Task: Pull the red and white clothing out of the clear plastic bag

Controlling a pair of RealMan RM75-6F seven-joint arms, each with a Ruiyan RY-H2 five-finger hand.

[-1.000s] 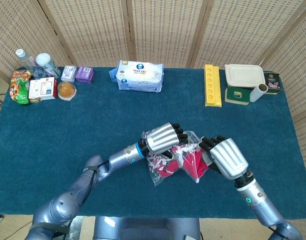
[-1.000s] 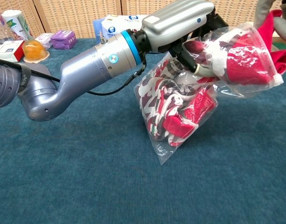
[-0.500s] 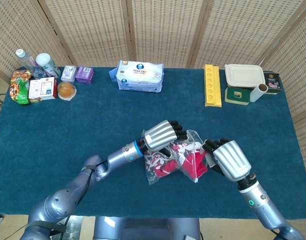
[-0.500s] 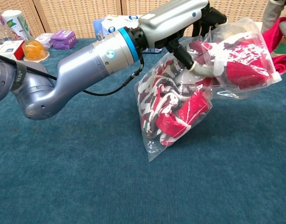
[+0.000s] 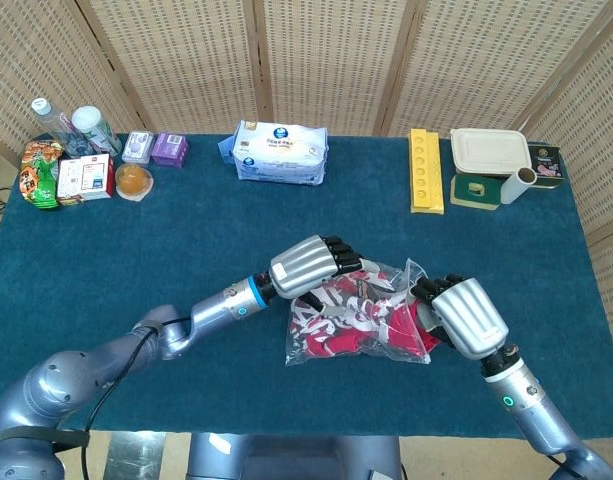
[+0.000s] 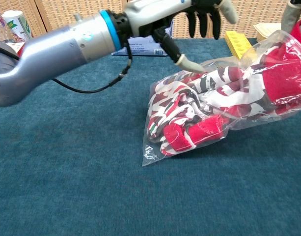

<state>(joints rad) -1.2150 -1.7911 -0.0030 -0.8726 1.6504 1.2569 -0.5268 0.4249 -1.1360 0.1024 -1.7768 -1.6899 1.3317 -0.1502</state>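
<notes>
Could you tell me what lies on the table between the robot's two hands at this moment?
The clear plastic bag with the red and white clothing inside lies between the left hand and right hand, clearest in the head view.

Head view looks steeply down from above on the whole table [image 5: 106, 300] toward the back screen [image 5: 316, 60], while chest view sits low and close, facing across the table surface; both share the bag [image 5: 361, 320] and left robot hand [image 5: 308, 268] at centre.
</notes>
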